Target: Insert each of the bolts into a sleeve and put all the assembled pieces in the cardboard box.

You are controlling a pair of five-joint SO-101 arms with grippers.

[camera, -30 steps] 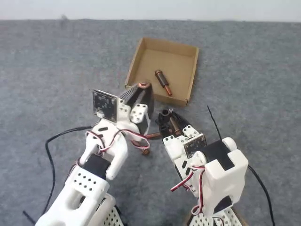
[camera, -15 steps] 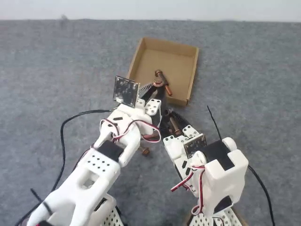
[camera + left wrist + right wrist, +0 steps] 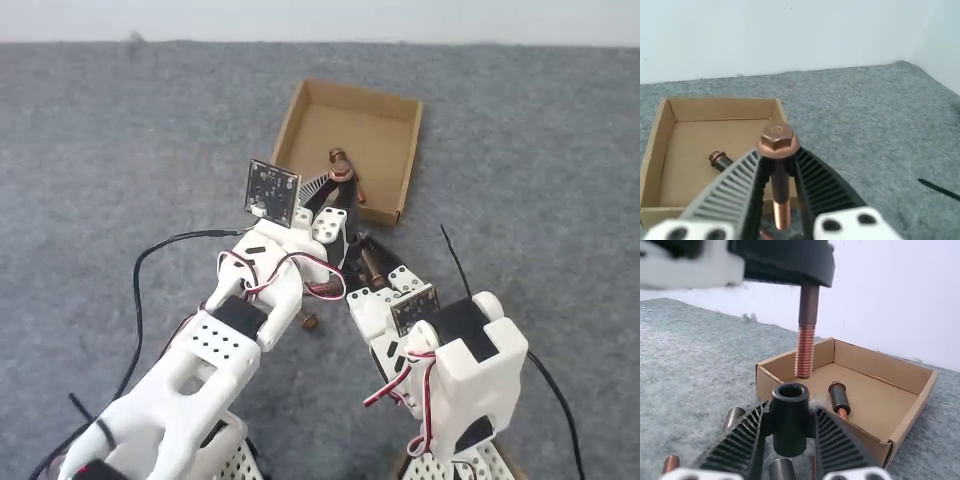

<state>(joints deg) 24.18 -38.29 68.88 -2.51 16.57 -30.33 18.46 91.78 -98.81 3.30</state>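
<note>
One cardboard box [image 3: 375,130], just beyond both sets of jaws; one assembled piece [image 3: 839,396] lying inside it; three bare bolts that can be counted: a bolt [image 3: 776,170] upright between the left jaws, two more bolts [image 3: 308,320] flat on the desk [image 3: 120,150] behind those jaws; three sleeves: a black sleeve [image 3: 789,415] clamped upright in the right jaws, a grey sleeve [image 3: 733,417] beside them, another grey sleeve [image 3: 781,471] beneath them.

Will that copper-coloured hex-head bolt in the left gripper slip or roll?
The copper-coloured hex-head bolt looks solid metal: probably stiff, heavy for its size. The left gripper clamps its smooth shank, which might slide. Released, its round shank would likely roll.
</note>
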